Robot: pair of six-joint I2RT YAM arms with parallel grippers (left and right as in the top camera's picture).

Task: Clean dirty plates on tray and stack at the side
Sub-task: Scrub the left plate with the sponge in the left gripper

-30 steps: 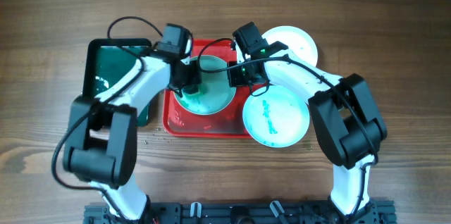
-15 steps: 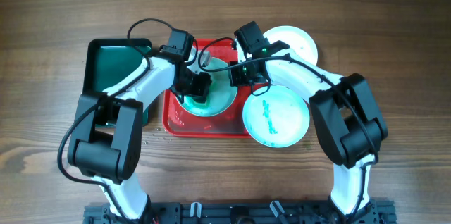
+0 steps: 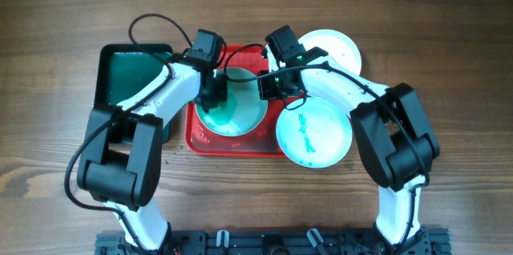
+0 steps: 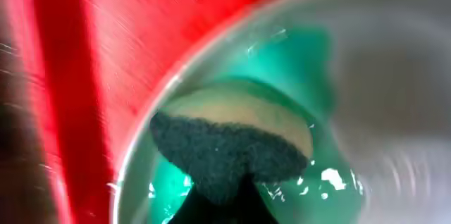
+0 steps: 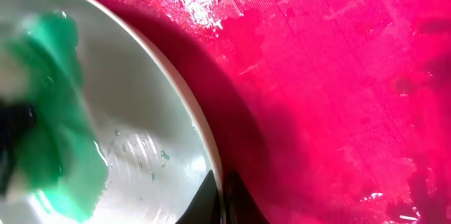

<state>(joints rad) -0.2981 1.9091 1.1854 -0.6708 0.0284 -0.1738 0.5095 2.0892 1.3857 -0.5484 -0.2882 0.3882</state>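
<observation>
Sponge (image 4: 232, 146), rounded, with a coarse dark scrub face over pale foam, sits pinched in your left gripper (image 3: 215, 99) on the glossy round plate (image 3: 244, 119), wet with teal film. That plate lies in the red plastic tray (image 3: 216, 144), mid-frame. Your right gripper (image 5: 222, 199) clamps its thin rim. Since half a second ago, the left gripper has slid toward the left of the frame.

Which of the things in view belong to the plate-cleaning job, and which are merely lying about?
Job in hand:
red tray
teal-smeared plate on it
sponge pressed on that plate
streaked plate beside the tray
third plate behind it

Lying about:
dark green tray at the left
</observation>
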